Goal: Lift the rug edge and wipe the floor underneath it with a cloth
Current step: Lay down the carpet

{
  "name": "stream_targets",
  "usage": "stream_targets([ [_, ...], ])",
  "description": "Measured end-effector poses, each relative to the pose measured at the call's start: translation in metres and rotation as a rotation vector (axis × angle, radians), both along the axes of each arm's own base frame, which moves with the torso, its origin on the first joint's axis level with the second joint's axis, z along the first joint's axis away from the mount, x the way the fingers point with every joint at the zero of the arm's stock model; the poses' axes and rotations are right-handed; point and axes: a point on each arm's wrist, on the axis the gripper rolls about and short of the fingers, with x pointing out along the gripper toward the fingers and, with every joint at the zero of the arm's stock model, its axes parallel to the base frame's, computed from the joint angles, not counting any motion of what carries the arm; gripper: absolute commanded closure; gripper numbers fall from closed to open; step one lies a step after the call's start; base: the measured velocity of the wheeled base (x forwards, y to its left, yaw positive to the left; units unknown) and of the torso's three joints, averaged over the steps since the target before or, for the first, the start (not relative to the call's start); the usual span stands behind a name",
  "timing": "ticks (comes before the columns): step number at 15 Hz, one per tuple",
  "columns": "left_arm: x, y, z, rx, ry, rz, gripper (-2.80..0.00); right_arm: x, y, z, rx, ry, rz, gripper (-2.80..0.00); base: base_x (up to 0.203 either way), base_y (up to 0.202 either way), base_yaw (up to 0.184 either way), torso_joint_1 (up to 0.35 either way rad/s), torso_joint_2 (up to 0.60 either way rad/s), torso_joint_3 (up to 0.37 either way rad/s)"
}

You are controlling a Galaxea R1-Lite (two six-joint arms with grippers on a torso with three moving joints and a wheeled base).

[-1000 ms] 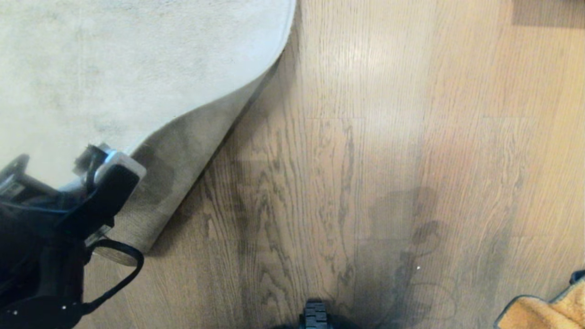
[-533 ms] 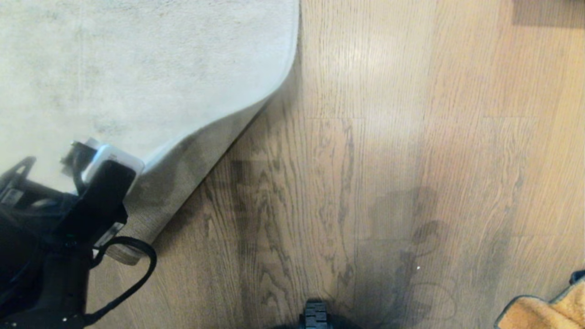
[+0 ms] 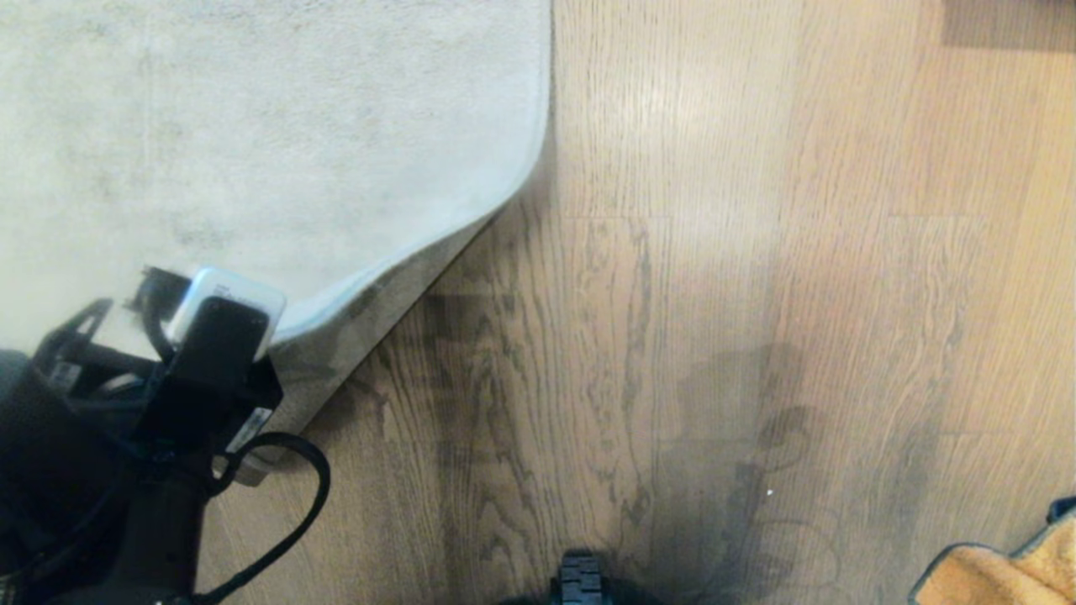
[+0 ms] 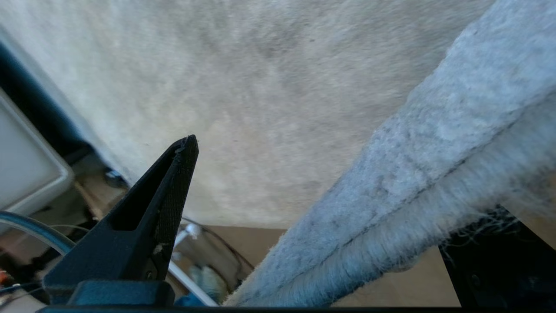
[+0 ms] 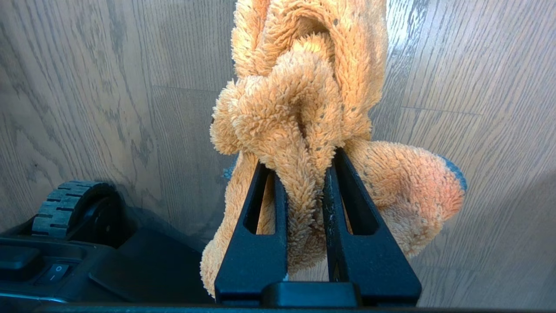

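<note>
Rug edge (image 3: 370, 290) lying diag. over floor (image 3: 714, 252), corner curling up at L; L gripper (image 4: 330, 208) straddling it, jaws spread wide. Cloth (image 5: 304, 108) hanging at R, R gripper (image 5: 302, 174) pinching it.

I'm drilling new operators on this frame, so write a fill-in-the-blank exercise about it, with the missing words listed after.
1. The right gripper is shut on the ____ cloth.
2. The left gripper's jaws stand ____ around the rug edge.
3. The rug's turned-up corner shows its ____ backing.
4. Beside the rug lies bare ____ floor.

Missing words: orange; open; tan; wood
</note>
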Motion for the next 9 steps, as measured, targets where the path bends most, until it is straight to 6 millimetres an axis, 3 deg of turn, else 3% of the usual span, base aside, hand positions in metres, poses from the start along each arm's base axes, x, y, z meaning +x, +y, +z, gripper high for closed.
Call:
stream_targets([
  [6, 0.004, -0.016, -0.018, -0.114, -0.015, -0.052, -2.8, 0.0, 0.0, 0.0, 0.0, 0.0, 0.0, 0.0, 0.0, 0.0, 0.0, 0.0, 0.0, 0.0],
  [9, 0.007, -0.022, -0.015, -0.132, -0.029, -0.064, -2.8, 0.0, 0.0, 0.0, 0.0, 0.0, 0.0, 0.0, 0.0, 0.0, 0.0, 0.0, 0.0, 0.0],
])
